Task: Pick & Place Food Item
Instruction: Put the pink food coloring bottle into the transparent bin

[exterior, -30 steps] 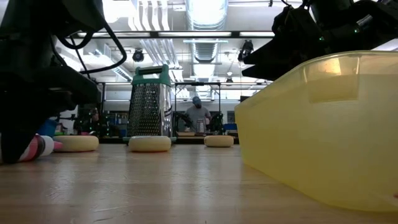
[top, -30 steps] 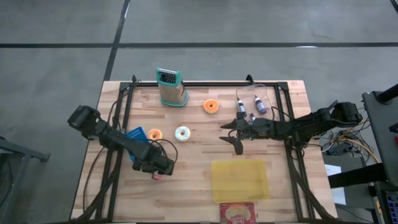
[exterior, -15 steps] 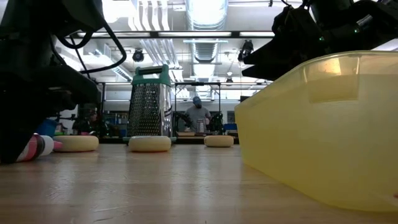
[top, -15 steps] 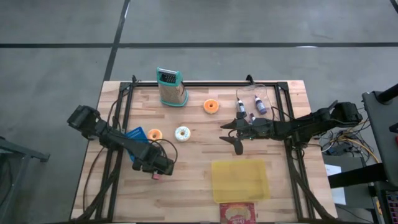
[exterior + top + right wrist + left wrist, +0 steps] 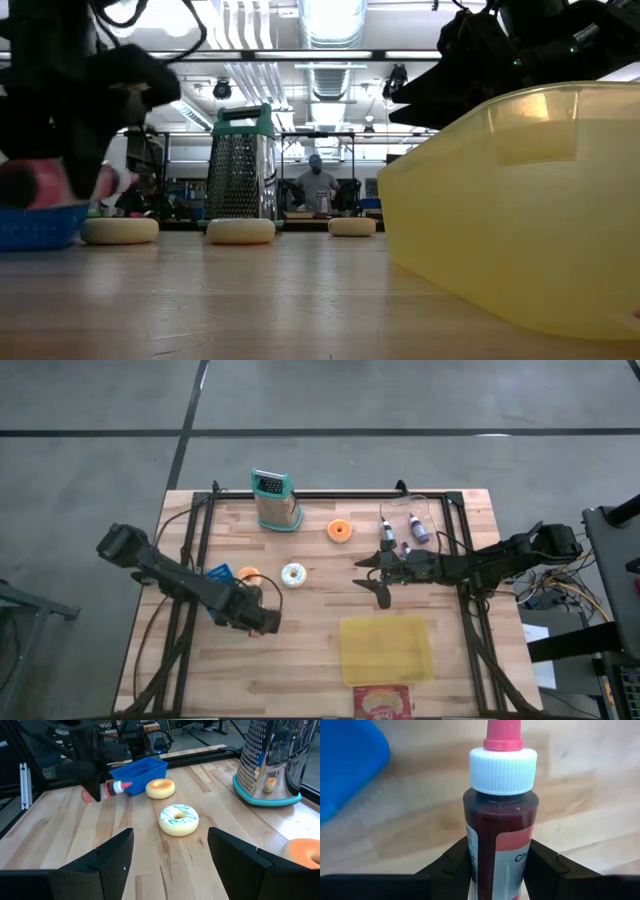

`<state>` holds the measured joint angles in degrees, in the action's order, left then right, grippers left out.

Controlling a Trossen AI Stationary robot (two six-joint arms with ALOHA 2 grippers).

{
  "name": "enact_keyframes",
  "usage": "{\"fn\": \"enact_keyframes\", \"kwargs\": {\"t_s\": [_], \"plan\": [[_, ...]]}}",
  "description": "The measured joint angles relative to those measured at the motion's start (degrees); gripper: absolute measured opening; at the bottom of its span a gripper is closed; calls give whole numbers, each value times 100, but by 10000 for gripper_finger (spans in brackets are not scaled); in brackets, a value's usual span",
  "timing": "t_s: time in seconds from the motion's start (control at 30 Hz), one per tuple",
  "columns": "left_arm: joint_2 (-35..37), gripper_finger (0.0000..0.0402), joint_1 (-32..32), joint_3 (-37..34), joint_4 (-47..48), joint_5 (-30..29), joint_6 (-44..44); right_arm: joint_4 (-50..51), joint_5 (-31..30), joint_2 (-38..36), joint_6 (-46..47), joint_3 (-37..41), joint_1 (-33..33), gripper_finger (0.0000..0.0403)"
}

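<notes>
My left gripper point(image 5: 257, 618) is shut on a small bottle point(image 5: 501, 820) of dark red liquid with a white cap and a pink tip. It holds the bottle above the table's near left, just beside the blue basket point(image 5: 219, 576). Three doughnuts rest flat on the wood: a yellow one point(image 5: 248, 574), a white one with blue lines point(image 5: 293, 574) and an orange one point(image 5: 340, 531). My right gripper point(image 5: 376, 574) hovers open at mid-table with nothing between its fingers, pointing toward the doughnuts. A yellow tub point(image 5: 387, 650) stands near the front edge. My left gripper pinches the bottle's labelled body point(image 5: 496, 862), below the cap, between its two fingers point(image 5: 455, 865). The fingers come from above, pointing down, and lie across the bottle. The bottle is clear of the table and lies almost level, its cap end point(image 5: 119, 786) sticking out past the fingers.
A metal grater point(image 5: 275, 502) with a teal base stands at the far edge. Three small bottles point(image 5: 400, 530) lie at the far right. A red packet point(image 5: 383, 703) lies at the front edge below the tub. Bare wood lies between the basket and the tub.
My left gripper has gone up and a little toward the table's far edge, tipping as it rose. The bottle, which lay with its side on the wood, is now lifted clear and hangs near the basket.
</notes>
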<state>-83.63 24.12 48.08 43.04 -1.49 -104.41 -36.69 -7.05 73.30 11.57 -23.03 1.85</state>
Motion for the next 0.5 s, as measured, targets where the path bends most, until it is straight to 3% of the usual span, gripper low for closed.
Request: {"fn": "enact_keyframes", "kwargs": {"t_s": [0.3, 0.5], "plan": [[582, 144, 0, 4, -4, -1776, 1107, 0, 0, 0, 0, 0, 2, 251], [782, 144, -2, 4, -441, -3665, 2718, 0, 0, 0, 0, 0, 2, 256]]}}
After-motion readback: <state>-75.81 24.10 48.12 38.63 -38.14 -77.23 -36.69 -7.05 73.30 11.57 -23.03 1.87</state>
